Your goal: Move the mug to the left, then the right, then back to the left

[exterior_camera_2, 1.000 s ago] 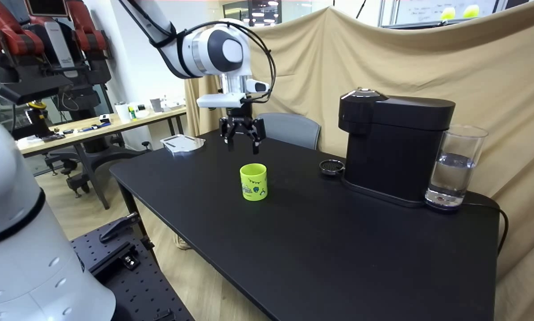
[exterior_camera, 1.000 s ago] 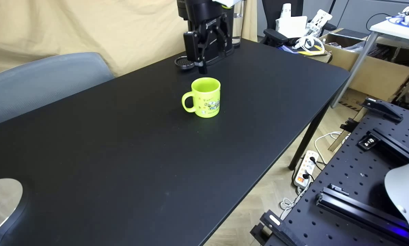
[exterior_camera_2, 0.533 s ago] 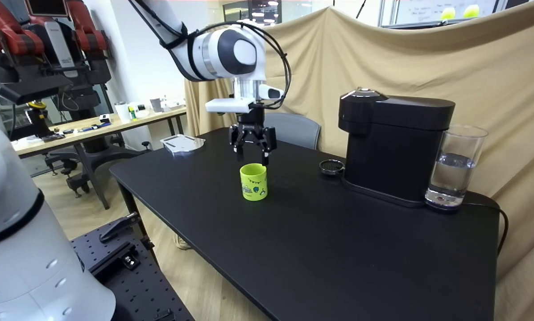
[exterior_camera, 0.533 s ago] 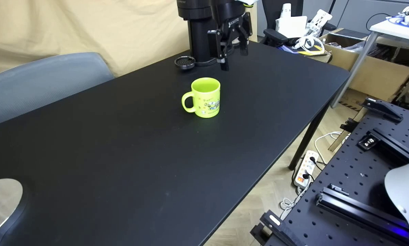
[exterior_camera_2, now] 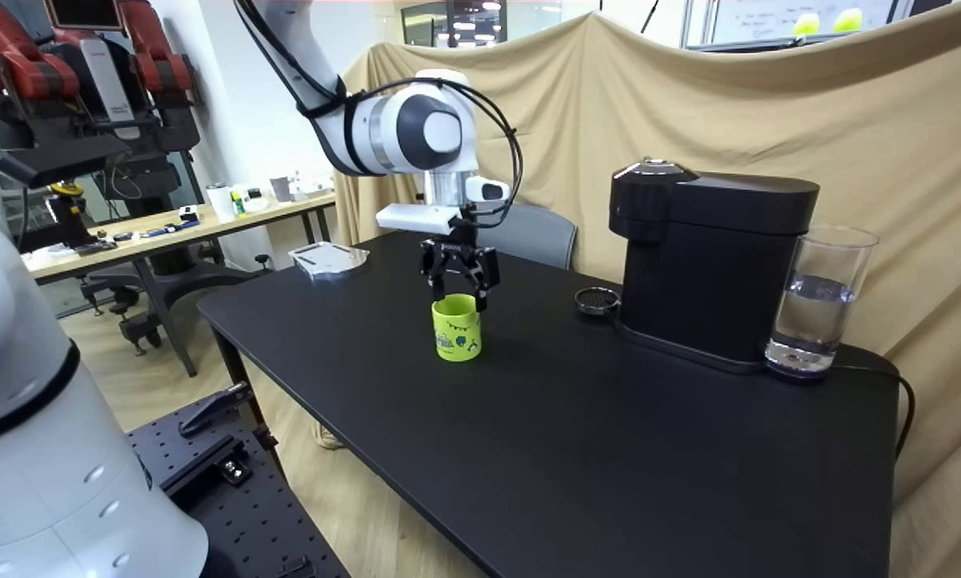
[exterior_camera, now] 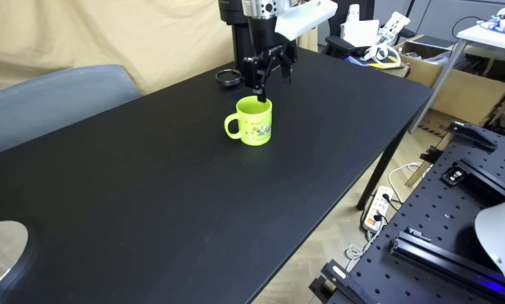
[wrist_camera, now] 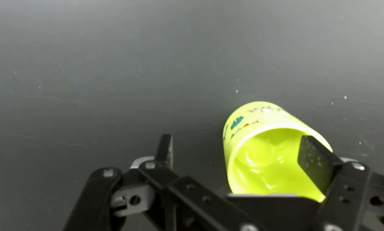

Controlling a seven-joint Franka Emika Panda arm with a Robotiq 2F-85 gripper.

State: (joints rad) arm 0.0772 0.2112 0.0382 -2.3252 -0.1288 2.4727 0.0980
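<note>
Jaws spread apart; mug [exterior_camera: 252, 123] upright, bright lime, loop-handled, glossy inside, colorfully printed.

No word can be read surely. The claw [exterior_camera: 274, 88] bears white lettering too small to spell out; so is the print on the mug [exterior_camera: 252, 122], in from the edges of the desk [exterior_camera: 151, 190]. Handwriting on a whiteboard [exterior_camera_2: 757, 22] beyond its far edge is illegible.

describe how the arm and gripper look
The arm is white and rounded, with a dark grey joint cap and a black strap; black cables loop beside it. A flat white block juts out above the gripper, which is black, two-fingered and jointed, with small pale lettering, hard to read.
</note>
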